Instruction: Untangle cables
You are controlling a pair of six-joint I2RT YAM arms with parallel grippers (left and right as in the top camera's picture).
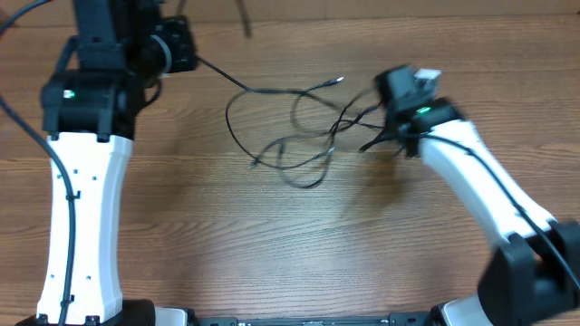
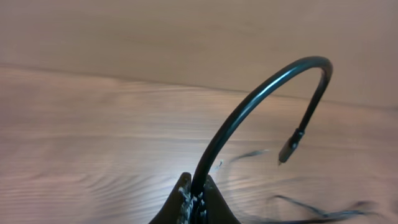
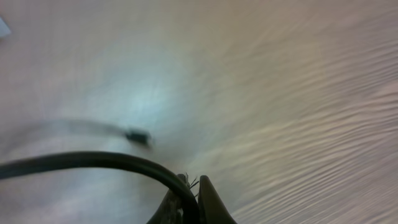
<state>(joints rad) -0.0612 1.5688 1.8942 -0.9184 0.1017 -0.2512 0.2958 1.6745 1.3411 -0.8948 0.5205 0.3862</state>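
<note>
cables [image 1: 299,136], thin and black, sprawl in loose crossing loops on the wood-grain table [image 1: 272,254] between the arms
left gripper [image 2: 194,196] is pinched tight on one strand, which arches up to a small plug tip [image 2: 290,148]; right gripper [image 3: 191,194] is clamped on another strand at the tangle's right edge, its wrist view blurred.

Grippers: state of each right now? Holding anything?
Left gripper: closed on a black cable.
Right gripper: closed on a black cable; view blurred.
</note>
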